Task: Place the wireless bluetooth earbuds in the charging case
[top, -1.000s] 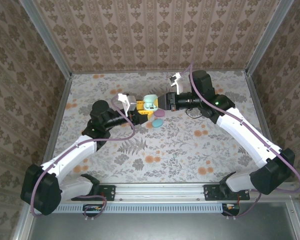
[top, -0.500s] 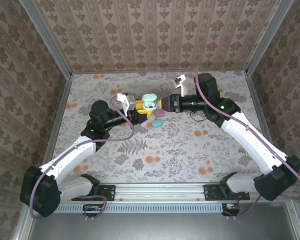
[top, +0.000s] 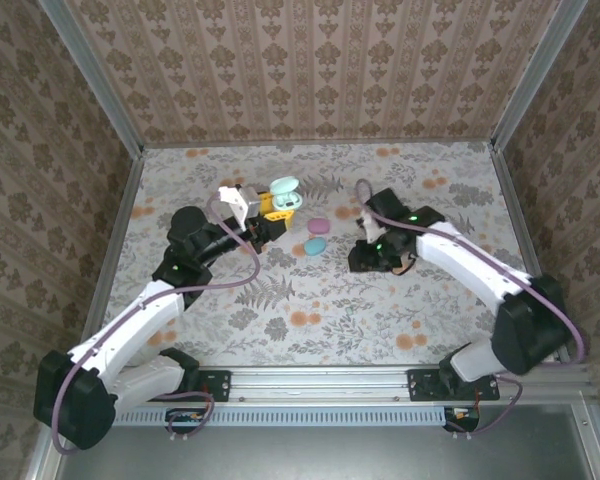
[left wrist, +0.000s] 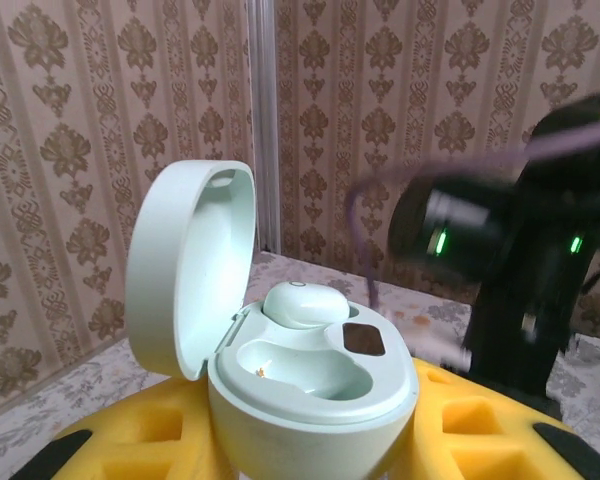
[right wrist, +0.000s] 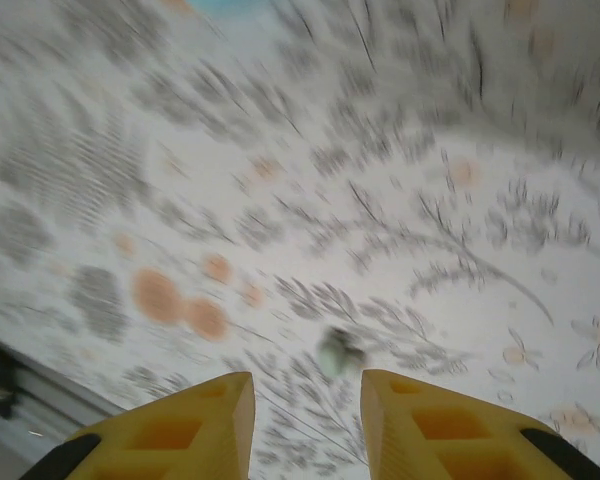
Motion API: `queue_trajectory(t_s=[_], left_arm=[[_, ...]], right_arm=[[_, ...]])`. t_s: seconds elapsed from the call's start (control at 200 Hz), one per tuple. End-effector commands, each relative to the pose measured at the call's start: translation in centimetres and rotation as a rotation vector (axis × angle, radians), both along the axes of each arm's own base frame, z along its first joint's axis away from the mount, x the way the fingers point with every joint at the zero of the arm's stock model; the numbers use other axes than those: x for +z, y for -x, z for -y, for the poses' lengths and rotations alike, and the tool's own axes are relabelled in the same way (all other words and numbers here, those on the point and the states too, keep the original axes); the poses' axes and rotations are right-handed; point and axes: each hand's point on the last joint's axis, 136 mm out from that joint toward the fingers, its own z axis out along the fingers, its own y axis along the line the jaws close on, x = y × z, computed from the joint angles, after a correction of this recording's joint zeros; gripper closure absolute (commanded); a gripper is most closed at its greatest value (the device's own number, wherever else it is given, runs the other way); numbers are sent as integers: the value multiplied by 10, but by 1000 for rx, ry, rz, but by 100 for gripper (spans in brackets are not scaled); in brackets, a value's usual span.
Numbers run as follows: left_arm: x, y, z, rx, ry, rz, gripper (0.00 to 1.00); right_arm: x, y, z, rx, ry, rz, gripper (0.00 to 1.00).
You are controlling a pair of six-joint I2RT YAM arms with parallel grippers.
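Left gripper (left wrist: 310, 455) pinching the base of the mint charging case (left wrist: 315, 385). Its lid (left wrist: 185, 270) stands up at 10 o'clock, and one pale earbud (left wrist: 302, 303) is seated in the far socket. Right gripper (right wrist: 305, 420) has its fingers spread, low over the flowered mat (right wrist: 400, 200). Small greenish blur (right wrist: 337, 352) on the mat at 12 o'clock from the fingertips, too smeared to name.

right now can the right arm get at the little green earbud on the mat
Probably yes: the earbud lies alone on bare mat just ahead of the right gripper, whose jaws stand apart and empty, though the view is blurred.
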Motion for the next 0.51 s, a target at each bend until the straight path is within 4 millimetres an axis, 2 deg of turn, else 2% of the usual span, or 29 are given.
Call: queue_trajectory(t_s=[0.0, 0.23, 0.5], left_arm=[[7, 0, -8, 41, 13, 35, 75], [8, 0, -13, 62, 15, 39, 75], [7, -1, -13, 61, 13, 39, 75]], right_arm=[[-20, 26, 9, 62, 149, -88, 64], [-53, 44, -10, 131, 212, -169, 62], [-78, 52, -15, 177, 313, -201, 61]])
